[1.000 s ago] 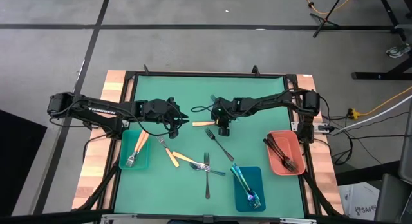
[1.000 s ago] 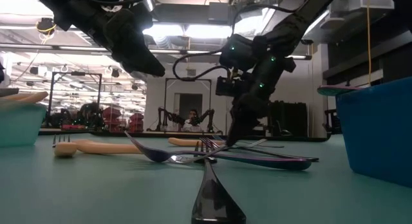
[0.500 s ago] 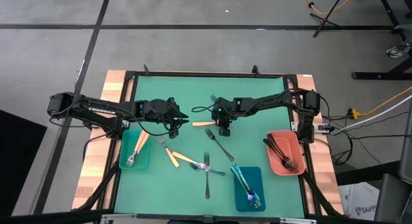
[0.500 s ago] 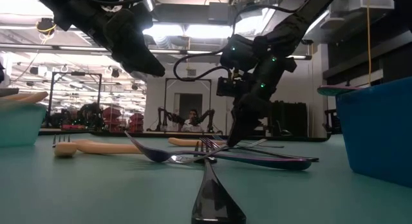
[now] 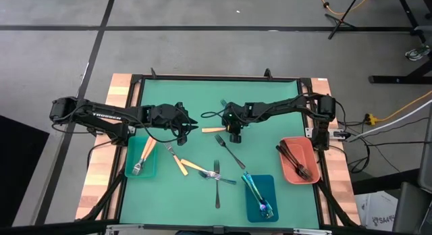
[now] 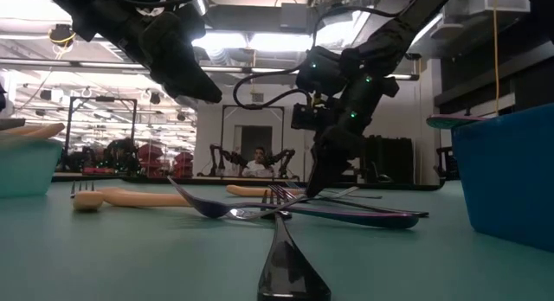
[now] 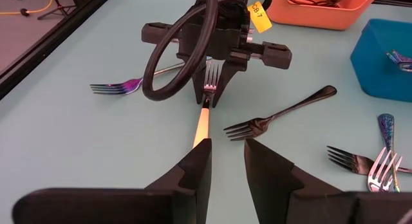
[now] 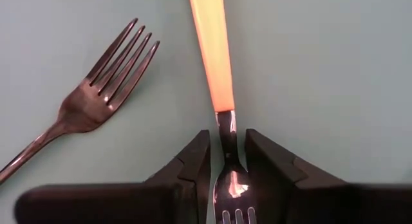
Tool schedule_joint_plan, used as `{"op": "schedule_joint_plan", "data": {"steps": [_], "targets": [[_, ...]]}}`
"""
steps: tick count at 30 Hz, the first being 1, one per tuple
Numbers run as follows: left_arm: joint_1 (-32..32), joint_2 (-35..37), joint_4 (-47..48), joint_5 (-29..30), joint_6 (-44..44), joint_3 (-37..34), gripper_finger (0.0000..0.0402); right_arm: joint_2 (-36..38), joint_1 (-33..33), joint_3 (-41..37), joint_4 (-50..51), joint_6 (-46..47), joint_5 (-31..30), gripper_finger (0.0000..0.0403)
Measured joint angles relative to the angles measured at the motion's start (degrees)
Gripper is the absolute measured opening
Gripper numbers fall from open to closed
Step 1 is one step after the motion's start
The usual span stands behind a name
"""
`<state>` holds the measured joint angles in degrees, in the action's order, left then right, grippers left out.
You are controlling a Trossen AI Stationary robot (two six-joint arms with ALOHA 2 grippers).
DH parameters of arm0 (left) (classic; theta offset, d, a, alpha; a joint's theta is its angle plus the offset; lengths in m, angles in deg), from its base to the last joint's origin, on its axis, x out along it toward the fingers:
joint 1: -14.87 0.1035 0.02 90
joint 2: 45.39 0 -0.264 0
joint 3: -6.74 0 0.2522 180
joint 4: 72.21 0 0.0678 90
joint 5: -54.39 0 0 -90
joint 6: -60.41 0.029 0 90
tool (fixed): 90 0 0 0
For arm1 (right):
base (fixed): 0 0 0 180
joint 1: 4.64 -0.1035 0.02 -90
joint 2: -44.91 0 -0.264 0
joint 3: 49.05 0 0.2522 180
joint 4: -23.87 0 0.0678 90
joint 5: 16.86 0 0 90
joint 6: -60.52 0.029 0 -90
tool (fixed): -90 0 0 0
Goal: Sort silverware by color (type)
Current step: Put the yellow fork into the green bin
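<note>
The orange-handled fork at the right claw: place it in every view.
High view: orange-handled fork near mat centre, under the right claw.
Low view: handle lies behind the crossed forks.
Left wrist view: handle points at the camera.
Right wrist view: neck between the fingers.
Shared landmark: dark fork beside it.

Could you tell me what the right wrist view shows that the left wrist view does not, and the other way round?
Only the right wrist view shows, close up, the right fingers on either side of the orange-handled fork at its metal neck. Only the left wrist view shows the salmon tray, blue tray, an iridescent fork and the left gripper, open above the mat. Both show that orange-handled fork and a dark fork beside it.
</note>
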<state>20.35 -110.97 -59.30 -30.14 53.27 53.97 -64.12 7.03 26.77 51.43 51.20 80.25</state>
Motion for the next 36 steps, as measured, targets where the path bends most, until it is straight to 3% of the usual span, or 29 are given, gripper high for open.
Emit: {"op": "schedule_joint_plan", "data": {"steps": [9,21,31,36], "targets": [[0.00,0.00,0.00,0.00,0.00,0.00,0.0086,0.01,0.00,0.00,-0.02,-0.01,-0.01,0.0007],[0.00,0.00,-0.02,0.00,0.00,0.00,0.0086,0.03,-0.02,-0.02,-0.28,0.31,0.00,0.0004],[-0.01,0.00,-0.07,0.08,-0.26,0.00,0.0086,-0.11,-0.02,-0.09,-4.41,11.32,-0.04,0.0001],[0.00,0.00,-0.31,3.22,-2.89,0.00,0.0086,-0.11,-0.07,-0.09,-9.85,17.27,-0.03,0.0001]]}}
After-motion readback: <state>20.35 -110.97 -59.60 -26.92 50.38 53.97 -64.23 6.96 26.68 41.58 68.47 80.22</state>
